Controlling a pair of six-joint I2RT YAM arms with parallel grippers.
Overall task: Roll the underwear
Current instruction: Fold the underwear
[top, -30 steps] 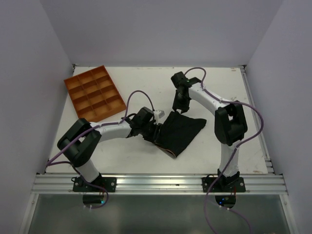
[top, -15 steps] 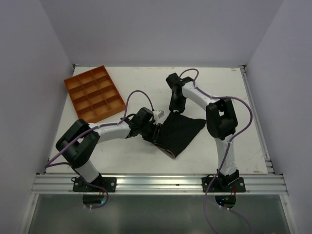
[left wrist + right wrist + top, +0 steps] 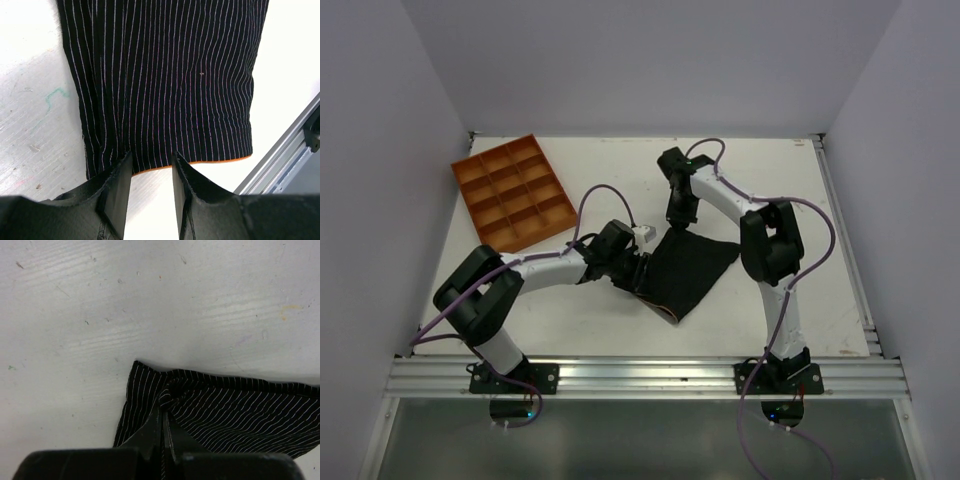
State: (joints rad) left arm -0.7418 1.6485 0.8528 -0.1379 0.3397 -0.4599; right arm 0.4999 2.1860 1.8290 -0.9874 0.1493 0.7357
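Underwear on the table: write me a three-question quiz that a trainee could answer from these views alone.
1. True or false: the right gripper is shut on a bunched corner of the underwear.
2. Fill in the blank: the left gripper sits at the orange-edged hem with its fingers ___.
3. Pick one. The orange tray is:
A. lying on top of the underwear
B. at the far left, apart from the underwear
C. held by the right gripper

Key: 1 true; 2 apart; 3 B.
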